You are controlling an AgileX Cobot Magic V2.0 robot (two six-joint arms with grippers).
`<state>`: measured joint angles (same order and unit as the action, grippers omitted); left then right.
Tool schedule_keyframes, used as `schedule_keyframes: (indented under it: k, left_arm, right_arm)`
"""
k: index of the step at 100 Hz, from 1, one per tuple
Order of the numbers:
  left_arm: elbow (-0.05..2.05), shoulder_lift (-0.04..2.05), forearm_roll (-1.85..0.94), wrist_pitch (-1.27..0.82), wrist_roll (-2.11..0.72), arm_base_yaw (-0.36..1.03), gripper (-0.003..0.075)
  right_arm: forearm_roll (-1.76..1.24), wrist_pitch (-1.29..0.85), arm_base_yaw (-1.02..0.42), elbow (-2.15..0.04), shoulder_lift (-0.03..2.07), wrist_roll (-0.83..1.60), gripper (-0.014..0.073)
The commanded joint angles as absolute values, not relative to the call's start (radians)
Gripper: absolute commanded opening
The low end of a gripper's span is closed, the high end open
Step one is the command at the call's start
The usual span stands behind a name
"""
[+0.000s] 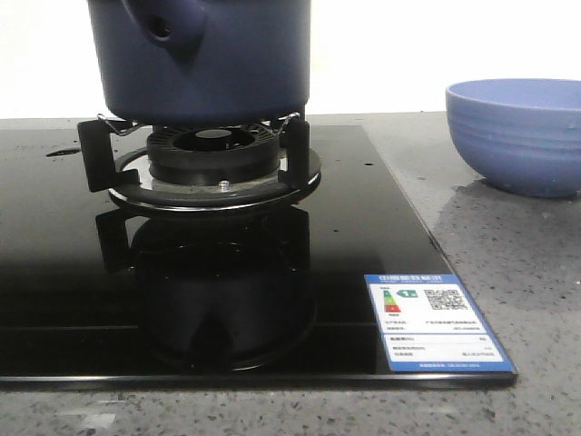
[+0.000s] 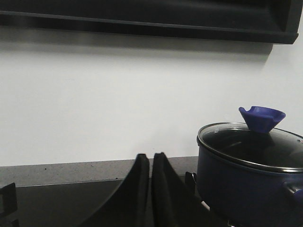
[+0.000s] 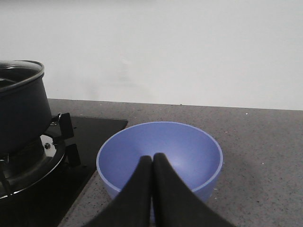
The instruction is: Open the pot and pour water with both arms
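Note:
The dark navy pot (image 1: 204,59) stands on the burner grate, its side knob (image 1: 163,29) facing the camera. In the left wrist view the pot (image 2: 246,189) carries a glass lid (image 2: 253,146) with a blue knob (image 2: 261,118). It also shows at the edge of the right wrist view (image 3: 21,109). My left gripper (image 2: 150,156) is shut and empty, beside the pot and apart from it. My right gripper (image 3: 152,158) is shut and empty, in front of the light blue bowl (image 3: 161,156). Small water drops (image 1: 64,152) lie on the hob.
The black glass hob (image 1: 363,227) carries the burner (image 1: 213,154) and a label sticker (image 1: 436,322). The light blue ribbed bowl (image 1: 517,132) stands on the grey speckled counter (image 1: 508,236) to the right. A dark shelf (image 2: 142,19) hangs above the wall.

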<state>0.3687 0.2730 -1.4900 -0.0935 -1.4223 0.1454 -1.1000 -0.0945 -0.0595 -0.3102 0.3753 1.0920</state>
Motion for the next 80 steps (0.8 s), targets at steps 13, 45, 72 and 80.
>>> schedule_keyframes:
  k: [13,45,72,80]
  left_arm:
    - [0.39,0.28,-1.497,-0.09,-1.414,0.151,-0.002]
    - [0.263,0.261,-0.197,-0.059,-0.107,0.11,-0.002]
    - [-0.008,0.014,-0.125,0.098,-0.027,0.106,-0.002]
    - [-0.035,-0.034,-0.125,0.058,-0.027,0.087,-0.002]
  right_arm:
    - [-1.111,-0.054,-0.06,-0.335,0.38,1.105,-0.0042]
    - [-1.111,-0.054,-0.06,-0.335,0.38,1.105,-0.0042]
    - [-1.111,-0.052,-0.06,-0.335,0.38,1.105,-0.0042]
    - [-1.111,-0.052,-0.06,-0.335,0.38,1.105,-0.0042]
